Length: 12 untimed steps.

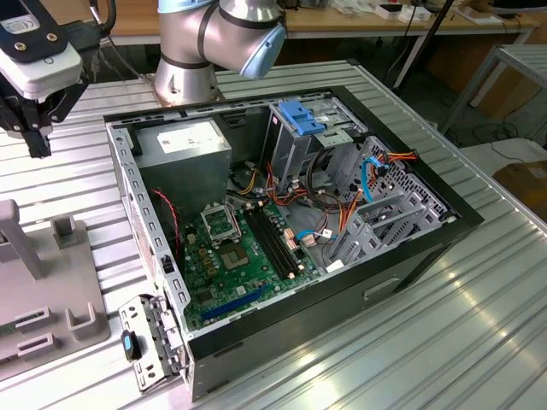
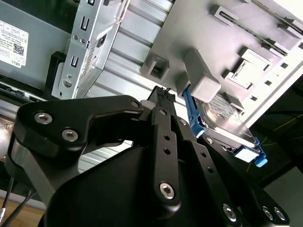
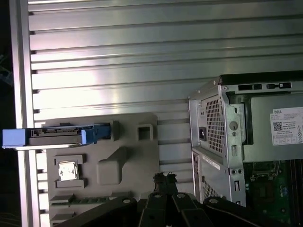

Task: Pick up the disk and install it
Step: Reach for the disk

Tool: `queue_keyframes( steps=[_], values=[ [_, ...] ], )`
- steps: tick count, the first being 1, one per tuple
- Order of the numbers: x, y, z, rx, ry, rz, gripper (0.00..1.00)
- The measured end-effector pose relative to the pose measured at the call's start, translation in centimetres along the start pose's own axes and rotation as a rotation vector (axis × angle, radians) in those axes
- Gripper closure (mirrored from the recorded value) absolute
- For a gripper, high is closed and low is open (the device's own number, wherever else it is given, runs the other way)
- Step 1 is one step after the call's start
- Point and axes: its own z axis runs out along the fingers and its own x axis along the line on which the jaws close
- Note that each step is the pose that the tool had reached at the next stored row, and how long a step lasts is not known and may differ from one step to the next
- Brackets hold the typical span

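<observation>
On the grey holder (image 3: 142, 158) atop the ribbed bench (image 3: 118, 61), the disk (image 3: 57, 135) stands on edge: grey metal, bright blue rails, one end overhanging, label face hard to make out. Pincer (image 3: 163, 178) hovers nearby, closed, empty, body cut off. Open computer case (image 3: 227, 132) sits beside.

Exterior elevated; wrist cameras over fixture (image 3: 142, 161)

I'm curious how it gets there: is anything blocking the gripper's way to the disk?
Nothing visible blocks it. In the first wrist view the gripper hangs near the grey holder plate, apart from the disk, which stands on edge at the plate's border. Between them lie low raised blocks and a tall grey post on the plate.
</observation>
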Motion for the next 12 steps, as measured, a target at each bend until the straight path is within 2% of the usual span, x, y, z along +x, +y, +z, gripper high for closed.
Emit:
queue_keyframes(
  steps=[12],
  values=[
    [3.17,-0.24,-0.08,0.0,-0.0001,0.0,0.89]
  ],
)
